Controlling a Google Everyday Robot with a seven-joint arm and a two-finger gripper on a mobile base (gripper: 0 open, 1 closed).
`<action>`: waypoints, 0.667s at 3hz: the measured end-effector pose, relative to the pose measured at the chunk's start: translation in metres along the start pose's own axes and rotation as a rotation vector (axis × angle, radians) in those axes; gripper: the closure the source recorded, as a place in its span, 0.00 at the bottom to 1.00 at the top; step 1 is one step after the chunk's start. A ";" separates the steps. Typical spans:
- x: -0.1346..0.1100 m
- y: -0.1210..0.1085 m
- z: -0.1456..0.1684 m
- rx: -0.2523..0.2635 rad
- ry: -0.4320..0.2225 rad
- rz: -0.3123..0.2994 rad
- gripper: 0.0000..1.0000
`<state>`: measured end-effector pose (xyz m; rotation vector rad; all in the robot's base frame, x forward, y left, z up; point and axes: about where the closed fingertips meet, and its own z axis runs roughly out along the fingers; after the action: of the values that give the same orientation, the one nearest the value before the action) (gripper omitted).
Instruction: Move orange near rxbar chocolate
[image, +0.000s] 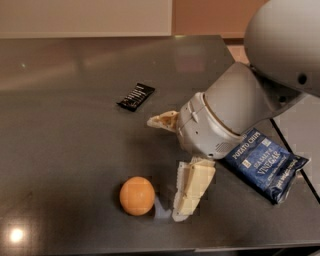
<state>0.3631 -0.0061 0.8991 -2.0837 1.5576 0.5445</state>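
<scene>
Hovering just right of the orange (137, 195), the gripper (164, 170) has its jaws spread wide, grasping nothing. The rxbar chocolate (136, 96) lies well behind the orange; a blue potato chip bag (265, 162) lies far to its right. The orange looks firm, light and prone to rolling, so a pinch across its widest middle seems safest.

Dim light glaring off counter (65, 165) at 7 o'clock; end effector (165, 169) at 6 o'clock casting faint shadow beneath.
</scene>
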 end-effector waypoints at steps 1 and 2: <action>-0.008 0.010 0.025 -0.052 0.000 -0.028 0.00; -0.013 0.017 0.045 -0.096 0.005 -0.051 0.00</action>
<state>0.3414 0.0270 0.8679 -2.1911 1.5036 0.6068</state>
